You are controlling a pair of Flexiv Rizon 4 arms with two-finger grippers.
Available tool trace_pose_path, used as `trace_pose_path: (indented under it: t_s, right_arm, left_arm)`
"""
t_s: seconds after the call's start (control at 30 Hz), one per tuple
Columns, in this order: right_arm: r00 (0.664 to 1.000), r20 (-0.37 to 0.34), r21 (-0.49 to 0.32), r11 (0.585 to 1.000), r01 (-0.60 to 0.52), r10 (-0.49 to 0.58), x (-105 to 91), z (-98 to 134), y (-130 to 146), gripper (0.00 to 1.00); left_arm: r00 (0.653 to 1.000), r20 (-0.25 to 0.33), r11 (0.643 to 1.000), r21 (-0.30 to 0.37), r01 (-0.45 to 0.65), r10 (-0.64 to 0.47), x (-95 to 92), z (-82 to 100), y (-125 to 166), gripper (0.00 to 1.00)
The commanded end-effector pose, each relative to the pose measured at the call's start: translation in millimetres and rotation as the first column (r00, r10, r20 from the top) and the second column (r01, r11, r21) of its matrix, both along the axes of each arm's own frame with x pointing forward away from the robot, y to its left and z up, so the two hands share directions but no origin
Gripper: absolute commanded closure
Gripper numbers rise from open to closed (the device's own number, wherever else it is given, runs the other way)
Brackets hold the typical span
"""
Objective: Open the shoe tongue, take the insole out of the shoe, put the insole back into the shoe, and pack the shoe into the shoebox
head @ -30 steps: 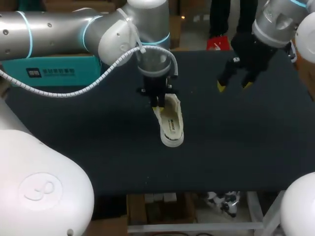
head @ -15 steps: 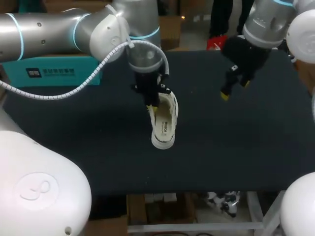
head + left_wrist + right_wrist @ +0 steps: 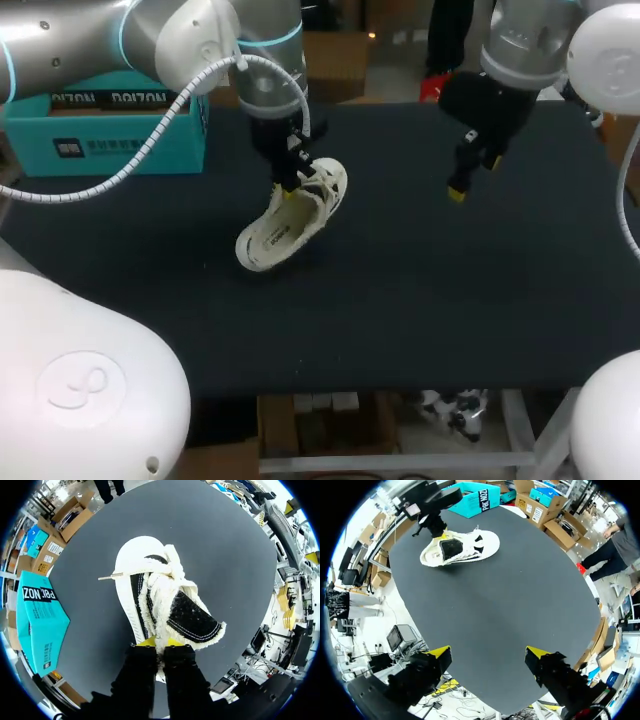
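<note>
The left claw is clamped on the collar of the white sneaker, left of centre. That thin pinch could slip, dropping it short of the teal shoebox at upper left. The right claw, fingers apart, hangs at upper right.

The teal shoebox at the far left of the table bears large brand lettering, repeated along a dark band behind its near long side. Lower on that side sits a small dark label with pale print. A line of fine print runs to the right of the label, too small to make out. A short dark printed mark stands on the white shoe near the table's middle, also too small to read.
</note>
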State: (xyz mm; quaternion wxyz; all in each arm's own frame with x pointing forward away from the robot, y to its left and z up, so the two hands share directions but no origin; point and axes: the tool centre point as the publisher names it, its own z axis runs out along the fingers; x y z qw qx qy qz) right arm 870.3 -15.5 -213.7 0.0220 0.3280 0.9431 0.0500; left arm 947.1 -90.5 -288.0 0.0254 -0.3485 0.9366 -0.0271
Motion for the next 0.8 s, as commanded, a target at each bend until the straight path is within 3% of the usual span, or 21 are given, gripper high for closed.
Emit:
trace_pose_path:
  t_s: [0.03,0.17,0.27,0.57,0.67,0.8]
  right_arm:
    - [0.979,0.103,-0.008,0.984,-0.177,0.177,-12.2,-3.3,-13.6,0.00]
    - [0.947,0.105,-0.106,0.950,-0.293,0.304,-10.7,-1.6,-15.9,0.00]
    - [0.924,0.073,-0.129,0.922,-0.366,0.376,-3.9,-1.2,-19.5,0.00]
    - [0.924,0.073,-0.129,0.922,-0.366,0.376,-3.9,-1.2,-19.5,0.00]
    - [0.924,0.073,-0.129,0.922,-0.366,0.376,-3.9,-1.2,-19.5,0.00]
    - [0.924,0.073,-0.129,0.922,-0.366,0.376,-3.9,-1.2,-19.5,0.00]
  left_arm:
    - [0.968,0.065,0.966,0.114,0.233,-0.241,-2.9,36.5,13.7,1.00]
    - [0.929,0.099,0.919,0.217,0.329,-0.356,-4.6,59.1,20.1,1.00]
    - [0.901,0.110,0.882,0.285,0.375,-0.419,-4.6,73.9,22.6,1.00]
    - [0.787,0.176,0.745,0.493,0.450,-0.592,-1.2,123.2,49.7,1.00]
    - [0.763,0.198,0.717,0.544,0.436,-0.615,7.6,140.3,68.1,1.00]
    - [0.740,0.232,0.707,0.563,0.427,-0.631,29.6,164.5,102.1,1.00]
